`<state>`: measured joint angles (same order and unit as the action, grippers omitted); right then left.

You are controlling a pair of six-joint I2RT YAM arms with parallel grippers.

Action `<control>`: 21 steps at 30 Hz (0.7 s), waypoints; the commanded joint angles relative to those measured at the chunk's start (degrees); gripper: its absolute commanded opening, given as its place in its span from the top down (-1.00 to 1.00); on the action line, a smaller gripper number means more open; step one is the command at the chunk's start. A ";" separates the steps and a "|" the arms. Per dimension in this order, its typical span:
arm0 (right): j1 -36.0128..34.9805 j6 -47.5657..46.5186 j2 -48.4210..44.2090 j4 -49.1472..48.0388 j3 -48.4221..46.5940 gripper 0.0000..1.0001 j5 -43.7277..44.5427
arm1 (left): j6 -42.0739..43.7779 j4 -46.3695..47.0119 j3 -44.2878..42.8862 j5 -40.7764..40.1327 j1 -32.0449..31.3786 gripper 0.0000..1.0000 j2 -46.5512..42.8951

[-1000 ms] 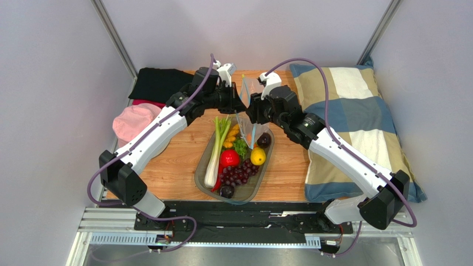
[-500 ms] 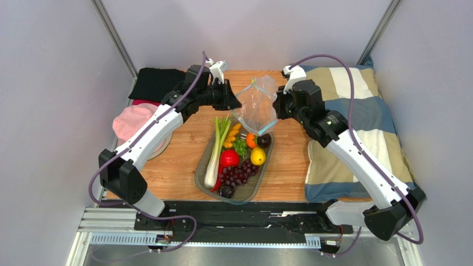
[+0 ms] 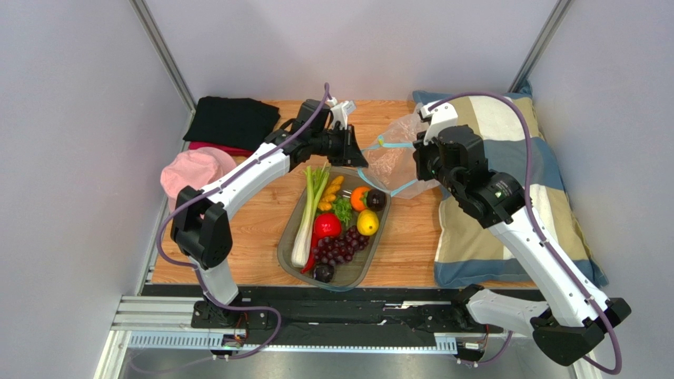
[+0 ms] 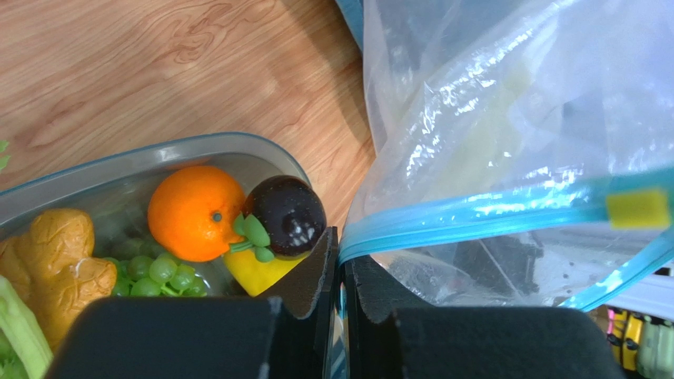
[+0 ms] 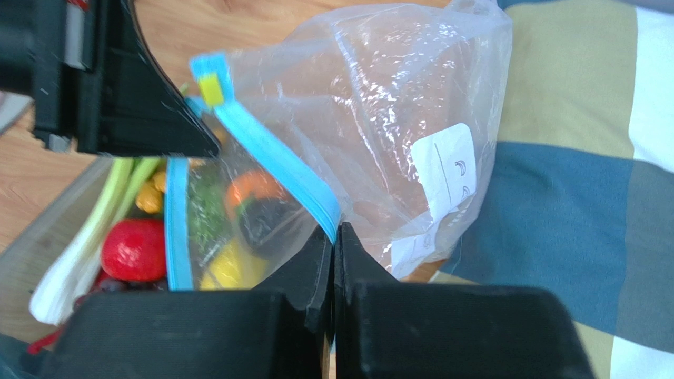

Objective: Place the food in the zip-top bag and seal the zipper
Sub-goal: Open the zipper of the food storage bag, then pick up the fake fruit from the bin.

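Top external view, upper centre: left gripper [image 3: 363,151] and right gripper [image 3: 417,163] each pinch the blue zipper [image 3: 394,144], holding the zip-top bag [image 3: 393,163] open; food [image 3: 336,229] fills the tray [image 3: 286,251] below

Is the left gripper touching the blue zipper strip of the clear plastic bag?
Touching. Left wrist view: the left gripper pinches the blue zipper strip between shut jaws.
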<state>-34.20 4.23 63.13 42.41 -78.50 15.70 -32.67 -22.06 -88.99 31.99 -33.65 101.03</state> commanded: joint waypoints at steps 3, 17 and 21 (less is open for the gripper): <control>0.88 -1.16 -0.12 -1.01 5.72 1.00 0.74 | 2.60 1.76 1.54 2.27 0.34 0.36 -1.81; 0.97 3.94 3.49 -5.50 9.59 1.00 -3.40 | 38.49 -5.52 18.58 8.63 1.74 -0.85 -24.11; 0.97 4.03 3.22 -5.67 9.68 1.00 -4.10 | 51.54 -9.65 26.92 8.09 1.74 -0.85 -27.99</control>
<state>-33.50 7.29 68.01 39.79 -69.04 12.86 -0.64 -25.69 -67.88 39.99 -32.12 75.50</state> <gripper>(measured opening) 0.010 0.927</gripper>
